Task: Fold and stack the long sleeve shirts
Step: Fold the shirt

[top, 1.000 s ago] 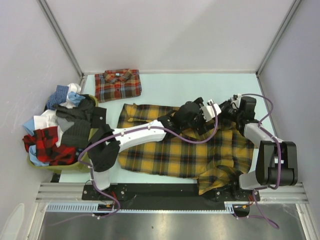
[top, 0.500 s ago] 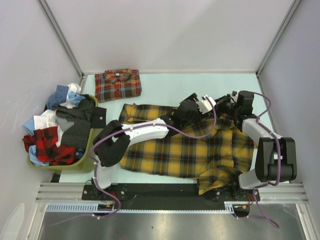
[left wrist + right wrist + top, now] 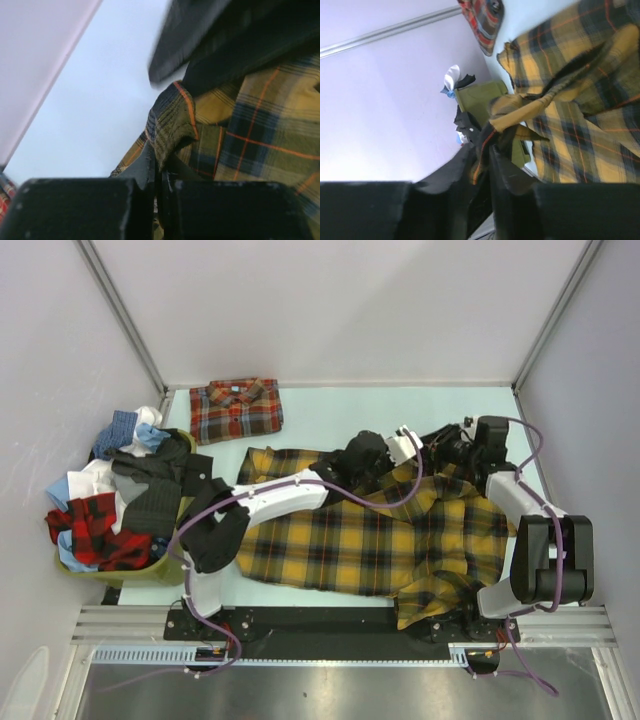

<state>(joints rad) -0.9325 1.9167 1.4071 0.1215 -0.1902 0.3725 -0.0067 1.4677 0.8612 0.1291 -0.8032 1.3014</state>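
On counter [image 3: 400, 410]: yellow shirt [image 3: 370, 550] spread out; red shirt [image 3: 236, 410] folded, far left corner.
Left gripper [image 3: 159, 167]: pinched together on a yellow shirt fold (far edge).
Right gripper [image 3: 481, 150]: same cloth between its fingers; clamped or not, I cannot tell.

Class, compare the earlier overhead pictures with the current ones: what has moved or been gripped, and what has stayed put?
The left gripper slid left along the far edge of the yellow-and-black shirt and closed, pinching a fold of it. The right gripper edged slightly toward the far side, with cloth between its fingers. The folded red-orange shirt and the basket of clothes did not move.
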